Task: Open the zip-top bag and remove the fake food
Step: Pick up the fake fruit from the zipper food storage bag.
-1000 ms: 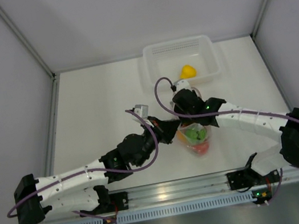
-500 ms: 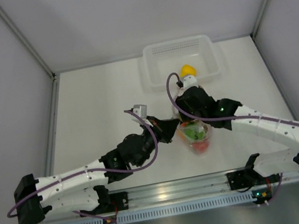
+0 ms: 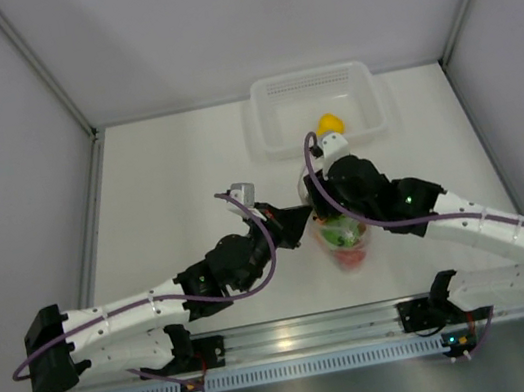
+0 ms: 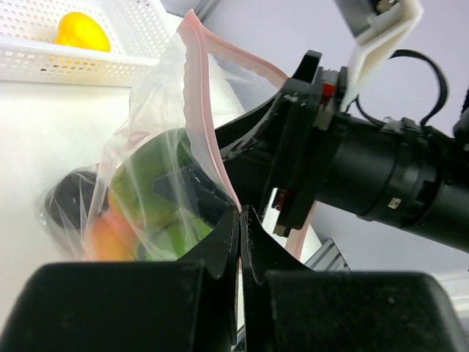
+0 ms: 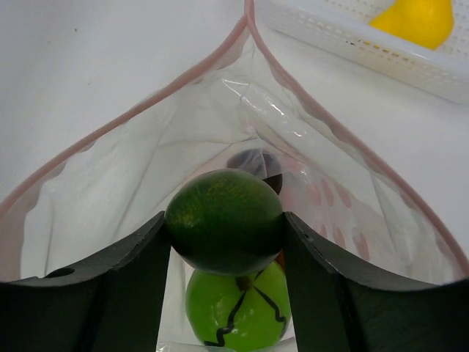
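The clear zip-top bag (image 3: 347, 247) stands open on the table, its pink zip strip (image 5: 146, 99) spread wide. My left gripper (image 3: 299, 222) is shut on the bag's rim (image 4: 220, 165) at the left side of the mouth. My right gripper (image 5: 224, 220) reaches into the mouth and is shut on a dark green fake fruit (image 5: 224, 238). Under it lies a bright green fruit with black marks (image 5: 238, 308), and a dark purple one (image 5: 253, 163) sits behind. Orange and red pieces (image 4: 110, 231) show through the plastic lower down.
A white perforated tray (image 3: 269, 119) stands at the back of the table, just beyond the bag, with a yellow fruit (image 3: 330, 124) in it. White walls close in both sides. A metal rail (image 3: 287, 336) runs along the near edge.
The right arm's elbow and base link have swung out to the right, and its gripper has risen. The left arm and the bag have stayed put.
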`<state>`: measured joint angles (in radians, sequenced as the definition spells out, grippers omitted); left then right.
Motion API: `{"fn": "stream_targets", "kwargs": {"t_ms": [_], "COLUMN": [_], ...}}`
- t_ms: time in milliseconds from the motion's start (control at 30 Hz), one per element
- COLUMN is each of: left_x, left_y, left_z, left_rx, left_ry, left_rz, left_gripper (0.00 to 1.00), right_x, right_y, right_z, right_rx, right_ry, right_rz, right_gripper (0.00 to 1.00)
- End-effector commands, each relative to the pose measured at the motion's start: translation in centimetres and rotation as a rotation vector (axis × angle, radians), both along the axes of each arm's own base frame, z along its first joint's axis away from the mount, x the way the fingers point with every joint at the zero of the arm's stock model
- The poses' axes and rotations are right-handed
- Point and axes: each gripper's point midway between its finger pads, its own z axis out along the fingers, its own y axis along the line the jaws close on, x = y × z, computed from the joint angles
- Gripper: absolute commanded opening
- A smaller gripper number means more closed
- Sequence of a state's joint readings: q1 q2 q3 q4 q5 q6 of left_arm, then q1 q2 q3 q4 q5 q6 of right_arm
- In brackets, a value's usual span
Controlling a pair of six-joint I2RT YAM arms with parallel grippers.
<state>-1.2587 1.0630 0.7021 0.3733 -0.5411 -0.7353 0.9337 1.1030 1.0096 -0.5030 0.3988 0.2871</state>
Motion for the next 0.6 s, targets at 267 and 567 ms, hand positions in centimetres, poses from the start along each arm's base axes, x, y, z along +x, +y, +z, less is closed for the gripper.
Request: {"fn": "stream_targets", "kwargs": {"t_ms": [267,567], "left_x": [0.0,-0.1], "left_y": [-0.2,-0.8], "left_z": [0.9,0.9], "left_rx": [-0.044,-0.036], "left_ry": [-0.005,-0.007], "left_rz": [0.004,-0.010], "left_gripper": [0.00,0.00], "right_x": [-0.3,-0.5], "right_y": [0.3,1.0], "right_z": [4.8,6.2], "right_rx": [0.018,-0.037], "right_ry": [-0.078,-0.084], "right_rz": [0.017,-0.006], "right_gripper": [0.27,0.26]}}
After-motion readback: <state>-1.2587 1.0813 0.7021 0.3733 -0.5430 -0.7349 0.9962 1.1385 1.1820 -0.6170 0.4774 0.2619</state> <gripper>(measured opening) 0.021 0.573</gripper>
